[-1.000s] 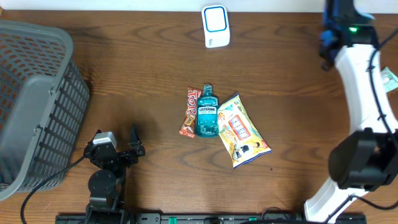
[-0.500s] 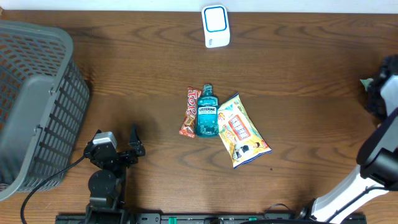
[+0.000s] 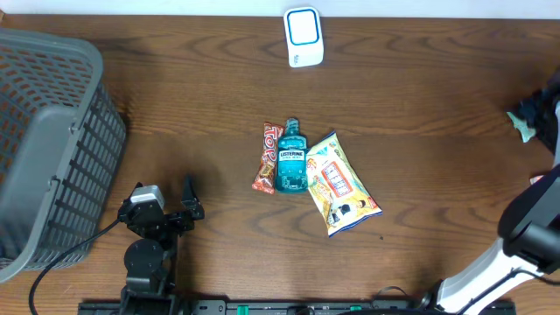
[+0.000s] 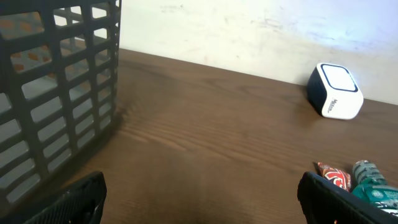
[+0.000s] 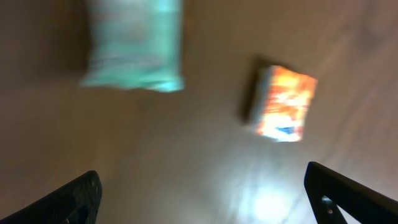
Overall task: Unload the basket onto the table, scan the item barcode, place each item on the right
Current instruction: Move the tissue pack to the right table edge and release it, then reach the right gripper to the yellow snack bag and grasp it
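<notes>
right arm (image 3: 529,223) swung right, right jaws released above teal packet (image 5: 134,46); left jaws spread near basket (image 3: 52,131).

Mouthwash bottle (image 3: 291,162) lies between candy bar (image 3: 266,157) and snack bag (image 3: 341,184).

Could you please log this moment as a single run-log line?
left gripper: open, empty | right gripper: open, empty, near teal packet | mouthwash bottle, candy bar, snack bag: mid-table, untouched | scanner: far edge
</notes>
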